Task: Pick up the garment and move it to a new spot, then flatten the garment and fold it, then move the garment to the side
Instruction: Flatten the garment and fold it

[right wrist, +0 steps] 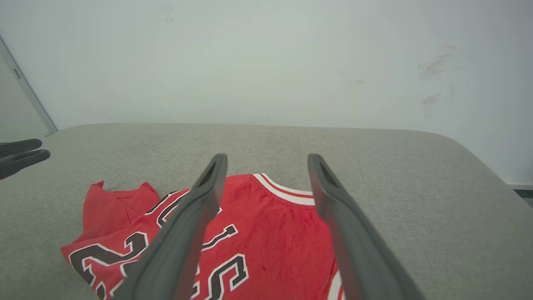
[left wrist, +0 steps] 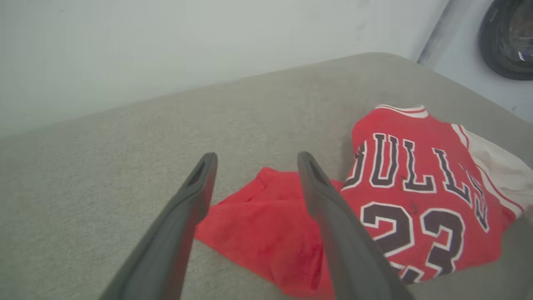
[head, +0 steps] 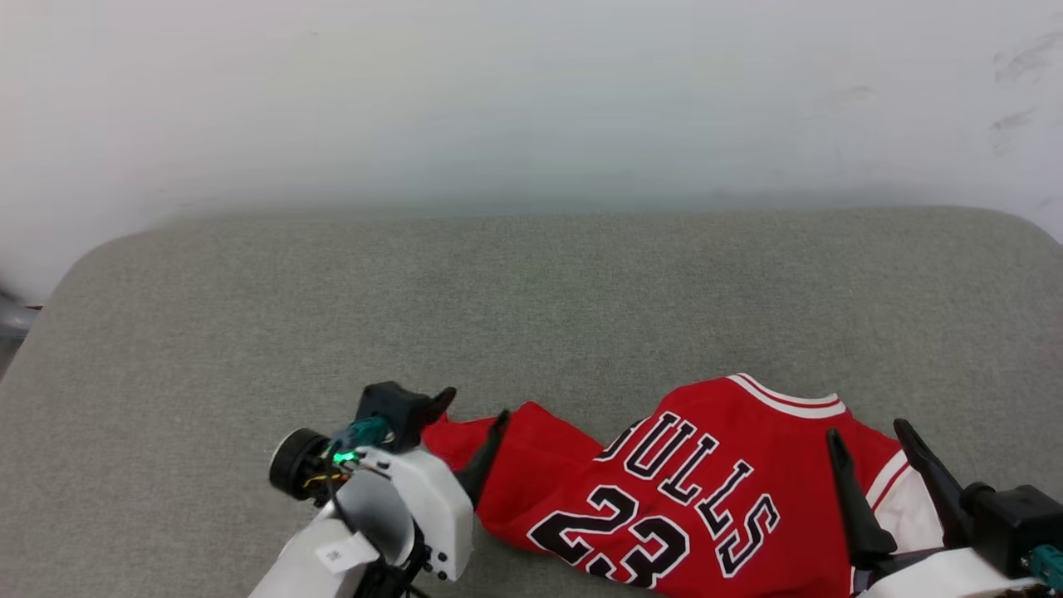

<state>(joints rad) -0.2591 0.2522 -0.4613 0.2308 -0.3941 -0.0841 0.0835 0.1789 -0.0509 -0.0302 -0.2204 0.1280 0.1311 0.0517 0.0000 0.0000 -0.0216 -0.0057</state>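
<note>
Garment [head: 664,490] rumpled on grey cushion [head: 332,291] by white wall [head: 531,100]; left end effector [head: 475,404], right end effector [head: 866,430] both apart, empty

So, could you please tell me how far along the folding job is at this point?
Nothing looks done: the garment lies rumpled, lettering up, unfolded on the grey cushion. In hand: the left gripper and right gripper hover over its two ends, jaws open, empty. Left: pick up, move, flatten, fold, set aside.

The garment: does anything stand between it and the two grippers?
Nothing visible does. The open left gripper hangs right at the plain red corner of the garment, and the open right gripper hangs over its collar end; both have a free way to the cloth.
</note>
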